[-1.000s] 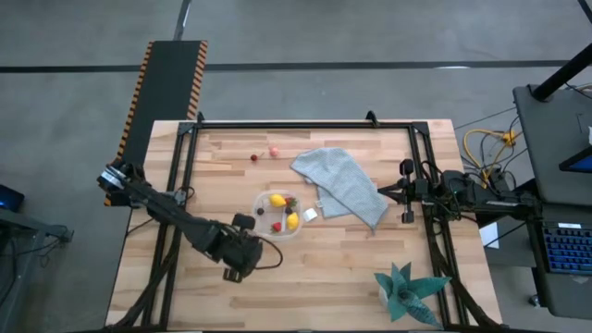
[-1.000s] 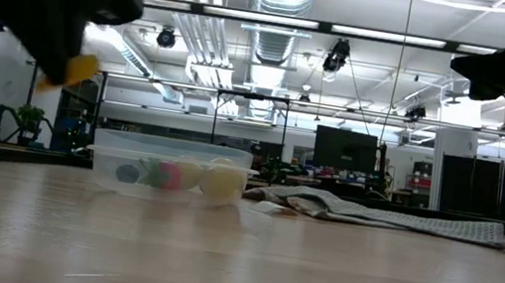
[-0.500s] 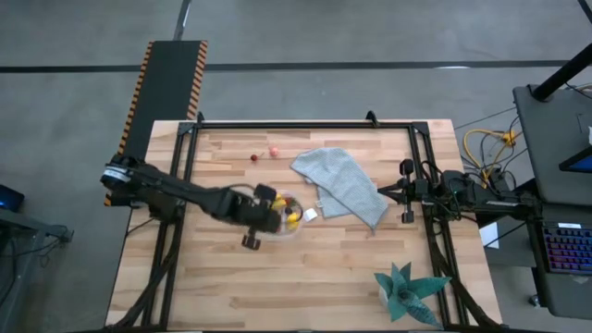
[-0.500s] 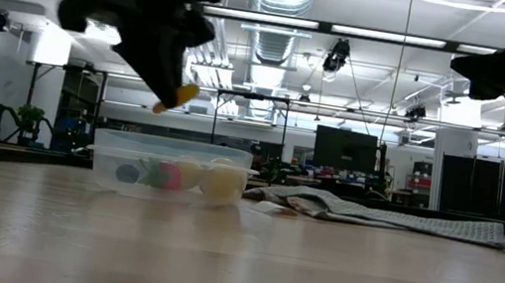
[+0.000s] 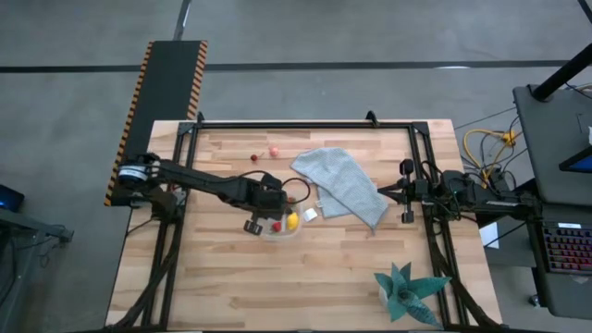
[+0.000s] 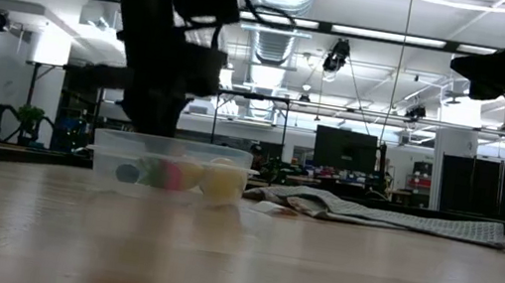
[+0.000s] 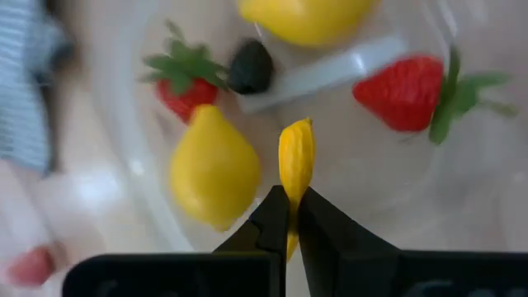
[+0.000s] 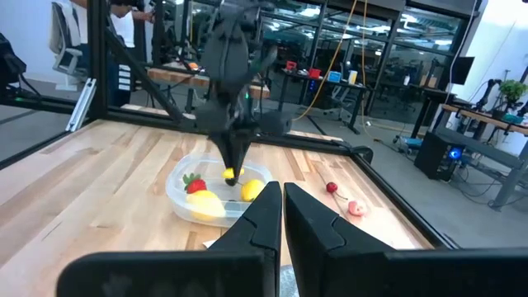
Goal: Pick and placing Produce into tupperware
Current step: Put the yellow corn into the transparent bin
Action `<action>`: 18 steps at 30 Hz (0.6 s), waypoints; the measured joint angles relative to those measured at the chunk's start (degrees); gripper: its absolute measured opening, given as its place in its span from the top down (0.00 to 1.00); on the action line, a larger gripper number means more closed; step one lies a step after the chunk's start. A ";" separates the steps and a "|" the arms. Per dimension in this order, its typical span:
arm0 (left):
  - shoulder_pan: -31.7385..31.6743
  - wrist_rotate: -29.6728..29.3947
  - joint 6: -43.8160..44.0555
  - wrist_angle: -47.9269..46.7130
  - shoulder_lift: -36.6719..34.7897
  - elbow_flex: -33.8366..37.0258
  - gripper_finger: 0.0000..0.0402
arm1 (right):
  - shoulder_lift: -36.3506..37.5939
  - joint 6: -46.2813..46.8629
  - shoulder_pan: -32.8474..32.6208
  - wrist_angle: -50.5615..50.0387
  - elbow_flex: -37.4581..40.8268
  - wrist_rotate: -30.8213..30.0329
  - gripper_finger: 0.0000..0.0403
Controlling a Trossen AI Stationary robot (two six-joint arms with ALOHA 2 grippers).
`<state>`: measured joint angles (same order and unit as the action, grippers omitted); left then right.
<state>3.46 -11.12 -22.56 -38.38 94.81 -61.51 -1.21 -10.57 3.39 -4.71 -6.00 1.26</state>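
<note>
Here, my left gripper [image 7: 294, 216] clamps thin yellow piece [image 7: 296, 165] above clear tupperware [image 5: 277, 231]; beyond it lemons [image 7: 213, 175], strawberries [image 7: 406, 91], dark berry [image 7: 250, 68]. High view shows right gripper [image 5: 403, 192] closed at table's right edge.

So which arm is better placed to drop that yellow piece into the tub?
The left. Its gripper is shut on the thin yellow piece right over the tupperware, above the lemons and strawberries inside. The right gripper waits at the table's right edge, beyond the grey cloth.
</note>
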 joint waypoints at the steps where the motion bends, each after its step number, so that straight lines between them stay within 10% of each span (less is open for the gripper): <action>1: -0.12 0.05 -0.88 -0.16 0.86 0.04 1.00 | 0.00 0.00 0.00 0.02 0.00 -0.02 0.98; 18: -1.52 -0.70 -1.34 -0.15 2.41 -0.33 0.85 | -0.03 -3.43 0.01 0.09 0.00 -1.49 0.98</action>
<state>1.93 -11.82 -23.90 -38.52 97.23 -61.84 -1.24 -14.00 3.40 -4.62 -6.00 -0.23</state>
